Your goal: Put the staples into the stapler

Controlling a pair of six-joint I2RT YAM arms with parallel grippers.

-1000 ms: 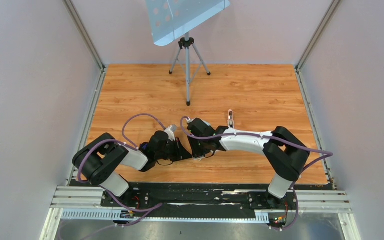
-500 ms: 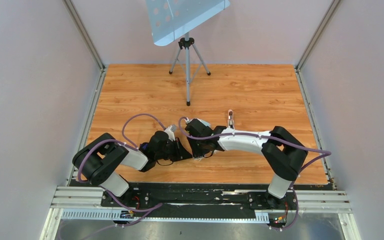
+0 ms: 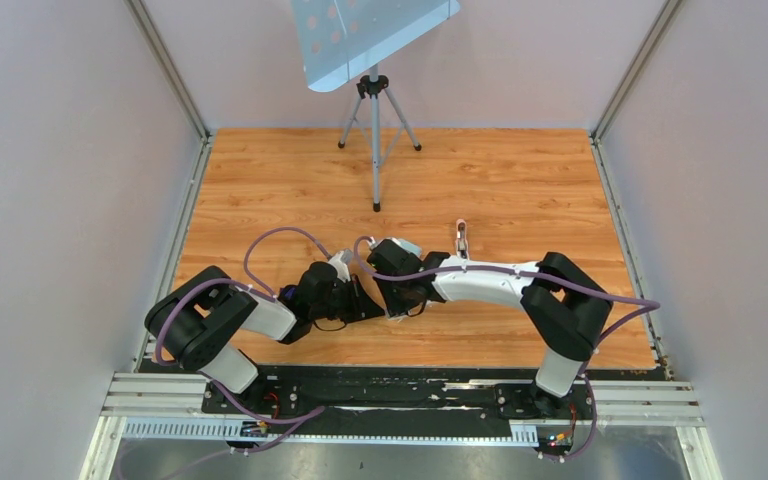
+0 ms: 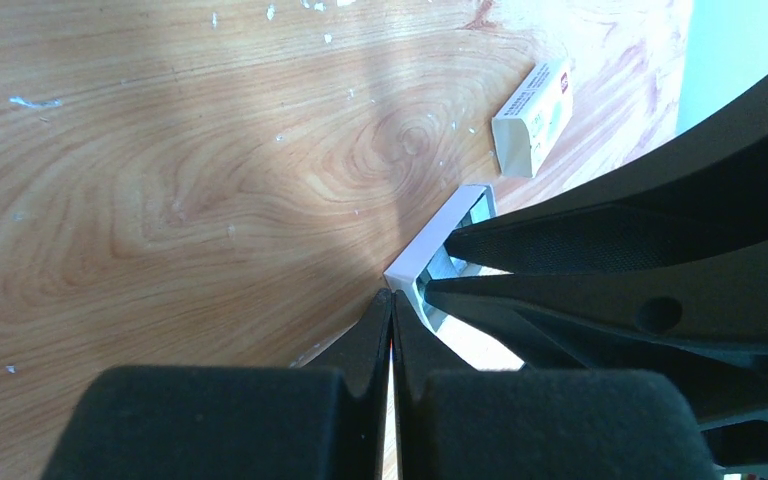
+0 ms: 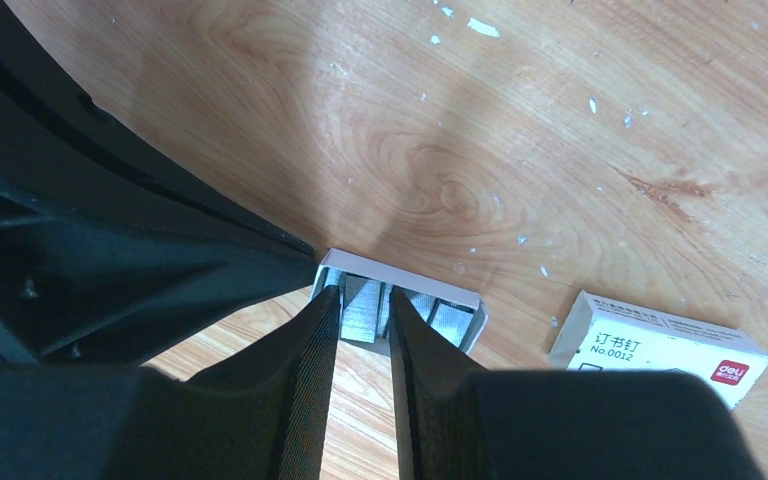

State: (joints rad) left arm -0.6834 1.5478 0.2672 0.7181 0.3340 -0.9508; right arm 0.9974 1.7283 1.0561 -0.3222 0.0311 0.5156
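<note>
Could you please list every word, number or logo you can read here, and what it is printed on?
"订书钉": on the white cardboard staple box, right wrist view.
"No.0012": same box, just below.
"deli": red logo at that box's right end.
Left wrist view: the box's print is too blurred to read.

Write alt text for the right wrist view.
The right gripper, jaws narrowly apart, straddles a strip of staples in a small white tray; the left gripper meets one tray corner. A labelled white staple box lies nearby on the wooden table.
</note>
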